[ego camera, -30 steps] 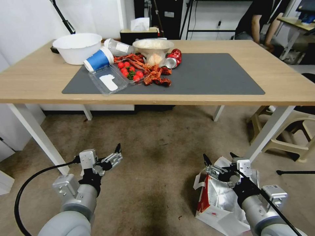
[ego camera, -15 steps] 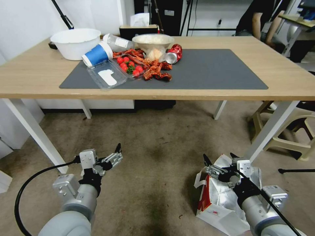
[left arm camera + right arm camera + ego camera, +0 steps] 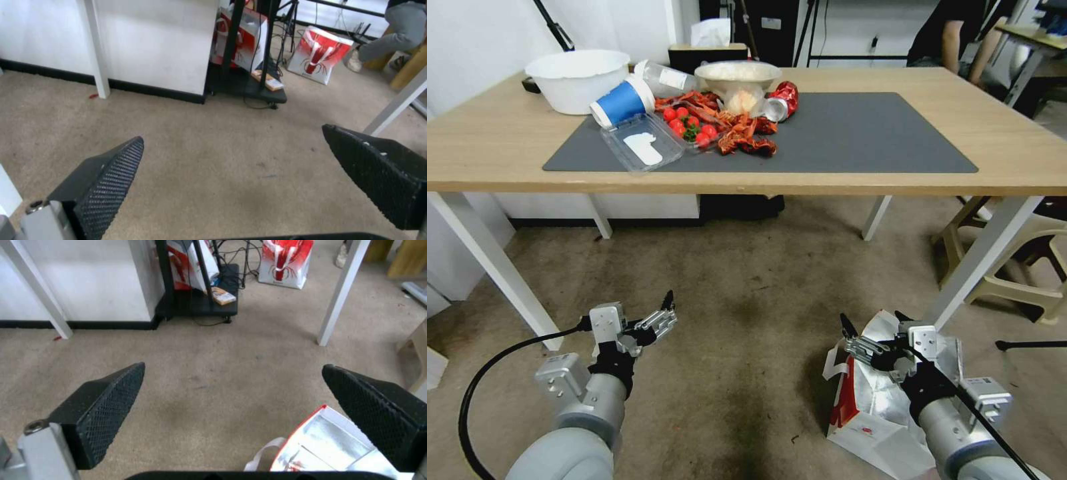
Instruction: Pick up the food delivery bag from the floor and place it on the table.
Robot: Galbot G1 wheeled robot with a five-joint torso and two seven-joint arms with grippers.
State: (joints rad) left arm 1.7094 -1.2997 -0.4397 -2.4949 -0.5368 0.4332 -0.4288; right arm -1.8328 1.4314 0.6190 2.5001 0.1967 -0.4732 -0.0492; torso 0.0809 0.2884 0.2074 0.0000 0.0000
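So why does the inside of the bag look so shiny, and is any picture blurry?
Head view: the bag's foil lining throws back the room light, so it shines; the table casts a soft shadow on the floor beneath it. Left wrist view: the open left gripper's fingers look soft. Right wrist view: the open right gripper hangs above the foil, which also gleams.

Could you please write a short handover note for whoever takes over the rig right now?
Left hand: open, empty, held above bare floor.
Right hand: open, empty, poised over the food delivery bag.
Bag: on the floor at the robot's right, by the table's white leg, mouth open, foil lining showing.
Table: the right part of its grey mat is free; food clutter sits on the left part.
Done: nothing grasped yet.
Left: grasp the bag, lift it, set it on the table.
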